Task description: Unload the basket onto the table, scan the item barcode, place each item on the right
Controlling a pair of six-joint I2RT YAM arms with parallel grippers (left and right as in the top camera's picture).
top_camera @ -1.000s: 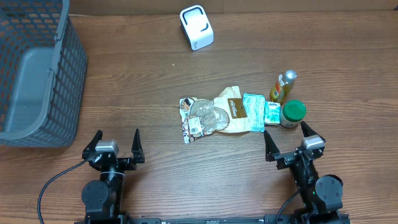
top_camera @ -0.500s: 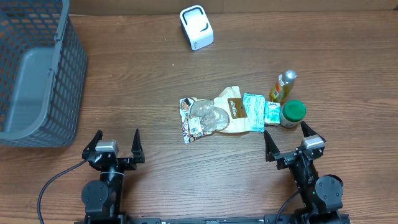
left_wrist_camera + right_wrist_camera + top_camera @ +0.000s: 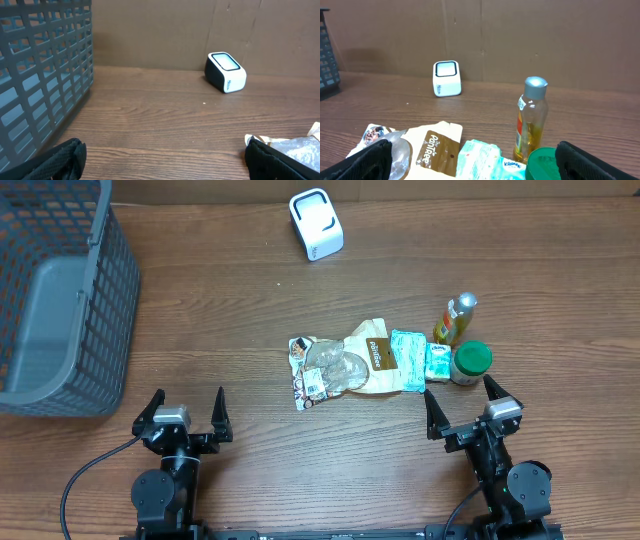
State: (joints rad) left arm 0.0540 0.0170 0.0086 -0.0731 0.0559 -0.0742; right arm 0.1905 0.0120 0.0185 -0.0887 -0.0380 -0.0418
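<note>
A white barcode scanner (image 3: pixel 316 224) stands at the table's far side, also in the left wrist view (image 3: pixel 226 72) and the right wrist view (image 3: pixel 446 78). Items lie in a row mid-table: a clear snack bag (image 3: pixel 320 368) with a barcode label on its near end, a brown-and-cream PaniTree packet (image 3: pixel 376 356), a teal tissue pack (image 3: pixel 408 360), an amber bottle (image 3: pixel 456 318) and a green-lidded jar (image 3: pixel 471 362). My left gripper (image 3: pixel 189 397) is open at the near left, holding nothing. My right gripper (image 3: pixel 458 390) is open just short of the jar and tissue pack (image 3: pixel 485 159).
A grey mesh basket (image 3: pixel 60 300) stands at the far left, and its wall fills the left of the left wrist view (image 3: pixel 40 75). A brown cardboard wall runs behind the scanner. Bare wood lies between the basket and the items.
</note>
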